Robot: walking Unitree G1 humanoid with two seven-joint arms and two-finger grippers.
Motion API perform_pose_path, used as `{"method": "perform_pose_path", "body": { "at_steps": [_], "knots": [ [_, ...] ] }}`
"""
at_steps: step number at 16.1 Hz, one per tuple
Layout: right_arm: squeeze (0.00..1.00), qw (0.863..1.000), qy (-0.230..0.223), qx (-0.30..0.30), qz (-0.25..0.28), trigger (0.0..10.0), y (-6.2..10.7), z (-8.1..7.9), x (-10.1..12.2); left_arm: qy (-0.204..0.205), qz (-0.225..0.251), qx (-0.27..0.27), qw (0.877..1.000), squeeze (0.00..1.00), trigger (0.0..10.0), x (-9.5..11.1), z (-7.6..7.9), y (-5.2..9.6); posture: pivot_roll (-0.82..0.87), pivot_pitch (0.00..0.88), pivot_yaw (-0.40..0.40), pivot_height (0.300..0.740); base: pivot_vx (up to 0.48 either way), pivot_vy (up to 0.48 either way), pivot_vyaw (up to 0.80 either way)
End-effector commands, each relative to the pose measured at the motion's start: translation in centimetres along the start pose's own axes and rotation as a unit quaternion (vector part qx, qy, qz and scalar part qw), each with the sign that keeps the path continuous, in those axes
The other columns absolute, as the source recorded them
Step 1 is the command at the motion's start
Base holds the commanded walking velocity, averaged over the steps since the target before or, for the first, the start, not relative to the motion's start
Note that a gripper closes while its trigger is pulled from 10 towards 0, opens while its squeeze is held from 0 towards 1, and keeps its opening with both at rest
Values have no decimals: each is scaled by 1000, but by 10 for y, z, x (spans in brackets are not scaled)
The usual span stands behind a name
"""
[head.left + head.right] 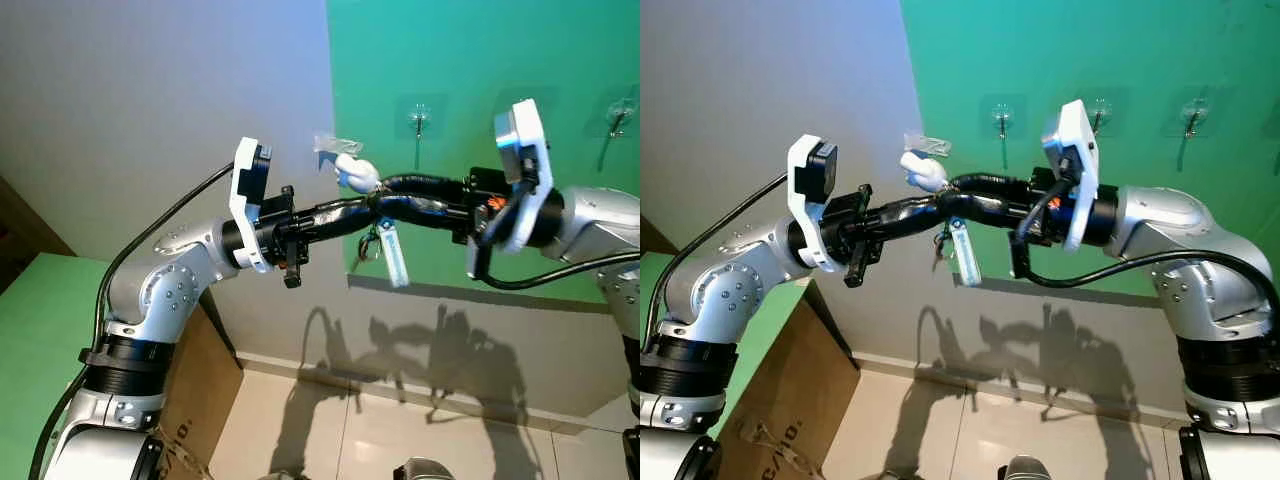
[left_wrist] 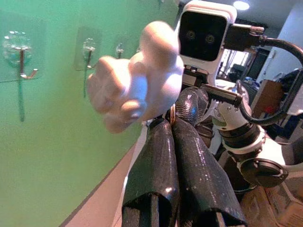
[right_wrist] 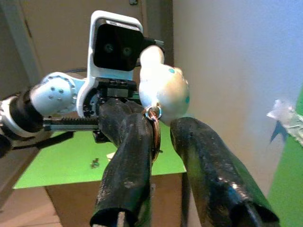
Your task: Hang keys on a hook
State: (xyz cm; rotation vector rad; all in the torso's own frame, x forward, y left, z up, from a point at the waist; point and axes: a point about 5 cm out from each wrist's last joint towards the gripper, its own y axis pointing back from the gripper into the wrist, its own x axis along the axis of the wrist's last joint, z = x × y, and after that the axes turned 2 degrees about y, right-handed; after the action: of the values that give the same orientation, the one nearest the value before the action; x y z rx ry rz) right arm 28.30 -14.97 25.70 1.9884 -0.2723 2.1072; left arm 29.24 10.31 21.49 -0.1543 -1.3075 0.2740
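Note:
The keys hang from a ring with a white plush charm above it and a white-and-blue tag dangling below. My left gripper reaches in from the left, its two fingers pressed together on the ring just under the charm. From the opposite side comes my right gripper, open, tip to tip with the left one. The ring lies against one of its fingers, and the other finger stands apart. Clear adhesive hooks line the green wall behind and above both grippers.
A scrap of clear tape sticks to the wall edge just above the charm. A cardboard box stands low on the left beside a green surface. Below lies the tiled floor, with arm shadows on the baseboard wall.

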Motion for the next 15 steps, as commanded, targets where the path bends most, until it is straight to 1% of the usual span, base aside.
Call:
{"method": "perform_pose_path", "body": {
  "at_steps": [1, 2, 4, 5, 7, 8, 9, 11, 12, 13, 14, 15],
  "knots": [
    [1000, 1000, 7, -17, -12, 10000, -3, 3, -2, -16, 12, -15, 1000, 0, 0, 11, 2, -4, -286, 39, 133, 736, 0, 0, 0],
    [1000, 1000, 10, -23, -16, 10000, -3, 4, -4, -15, 13, -15, 1000, 0, 0, 12, 2, -4, -286, 39, 133, 736, 0, 0, 0],
    [1000, 998, 28, -59, -23, 10000, -2, 13, -5, -14, 18, -12, 1000, 0, 0, 13, 2, -3, -287, 41, 133, 736, 0, 0, 0],
    [1000, 997, 32, -64, -24, 10000, -2, 14, -5, -14, 19, -12, 1000, 0, 0, 13, 2, -3, -286, 42, 132, 736, 0, 0, 0],
    [1000, 994, 48, -94, -33, 10000, -1, 21, -5, -13, 20, -11, 1000, 0, 0, 14, 2, -4, -286, 43, 131, 736, 0, 0, 0],
    [1000, 982, 110, -147, -54, 10000, -1, 33, -7, -13, 21, -10, 1000, 0, 0, 14, 2, -4, -285, 44, 130, 736, 0, 0, 0],
    [1000, 972, 150, -171, -63, 10000, -1, 38, -8, -12, 21, -9, 1000, 0, 0, 13, 2, -4, -285, 44, 129, 736, 0, 0, 0],
    [1000, 963, 185, -181, -70, 10000, -2, 39, -6, -12, 21, -8, 1000, 0, 0, 13, 2, -4, -284, 43, 128, 736, 0, 0, 0],
    [1000, 958, 199, -197, -66, 10000, -4, 40, -5, -11, 22, -7, 1000, 0, 0, 13, 2, -4, -284, 42, 129, 736, 0, 0, 0],
    [1000, 953, 197, -221, -70, 10000, -4, 44, -9, -10, 23, -5, 1000, 0, 0, 12, 2, -4, -285, 40, 128, 736, 0, 0, 0],
    [1000, 950, 198, -229, -74, 10000, -4, 45, -11, -10, 23, -5, 1000, 0, 0, 12, 2, -3, -285, 39, 127, 736, 0, 0, 0],
    [0, 944, 188, -258, -81, 10000, -4, 50, -18, -10, 24, 1, 1000, 0, 0, 12, 0, -3, -284, 36, 128, 736, 0, 0, 0]
  ]
}}
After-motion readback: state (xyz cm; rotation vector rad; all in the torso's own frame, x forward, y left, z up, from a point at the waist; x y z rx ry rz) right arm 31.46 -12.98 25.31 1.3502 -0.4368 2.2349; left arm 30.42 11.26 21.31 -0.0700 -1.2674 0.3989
